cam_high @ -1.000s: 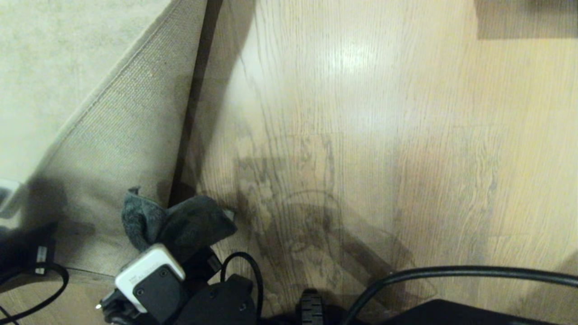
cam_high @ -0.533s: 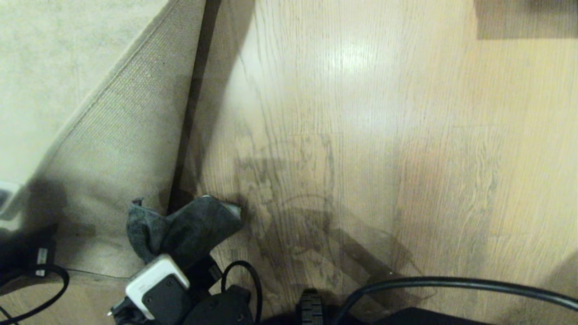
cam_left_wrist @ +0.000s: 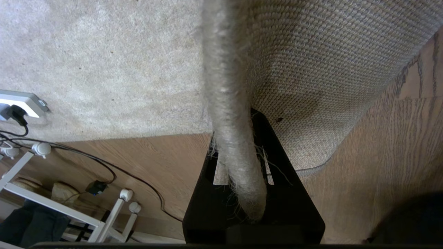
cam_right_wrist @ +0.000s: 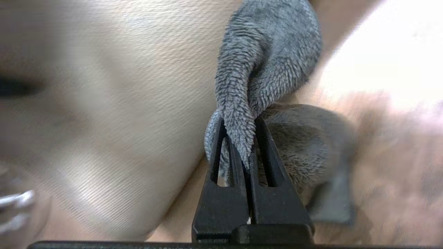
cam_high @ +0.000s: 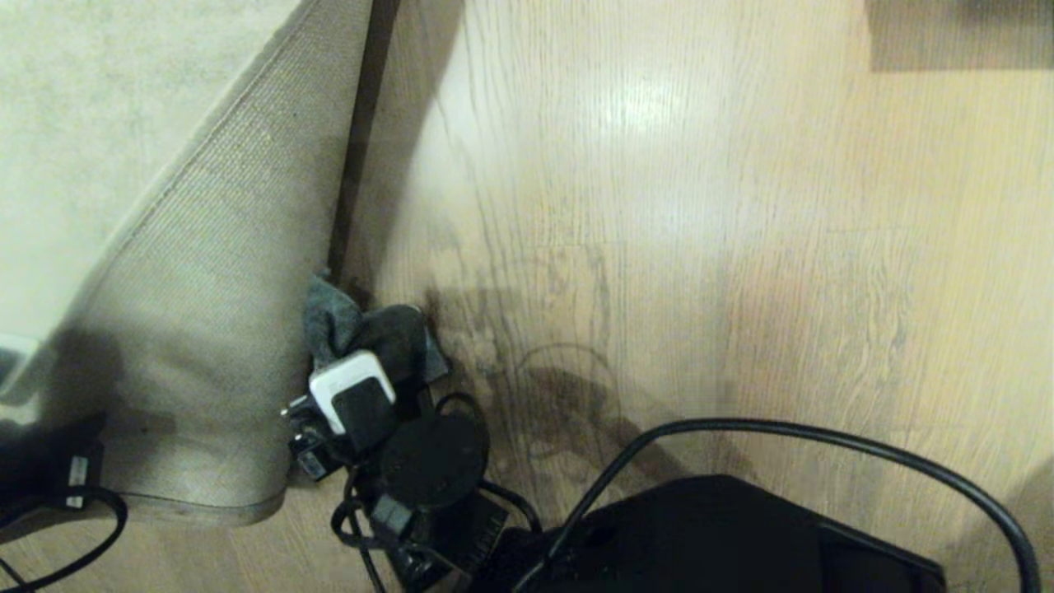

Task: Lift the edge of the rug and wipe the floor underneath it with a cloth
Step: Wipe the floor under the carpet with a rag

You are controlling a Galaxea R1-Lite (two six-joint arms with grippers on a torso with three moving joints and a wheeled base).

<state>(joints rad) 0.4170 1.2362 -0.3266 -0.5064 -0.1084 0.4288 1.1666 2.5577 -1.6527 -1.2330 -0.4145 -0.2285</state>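
The rug edge is lifted off the floor and folded back, so its woven tan backing faces up at the left. My left gripper is shut on that edge, with frayed threads around its black fingers. The dark grey cloth hangs above the wood right beside the fold of the raised rug. My right gripper is shut on a bunched fold of the cloth, whose other end hangs loose below the fingers. In the head view the cloth hides the right fingertips.
A white power strip lies on the rug's pile, with thin black cables and a white rack's legs beyond the rug's border. A thick black cable arcs over my black right arm at the near right.
My right arm has reached farther out from me, carrying the cloth down through the air beside the rug's fold. The left gripper and the lifted rug edge have stayed in place.
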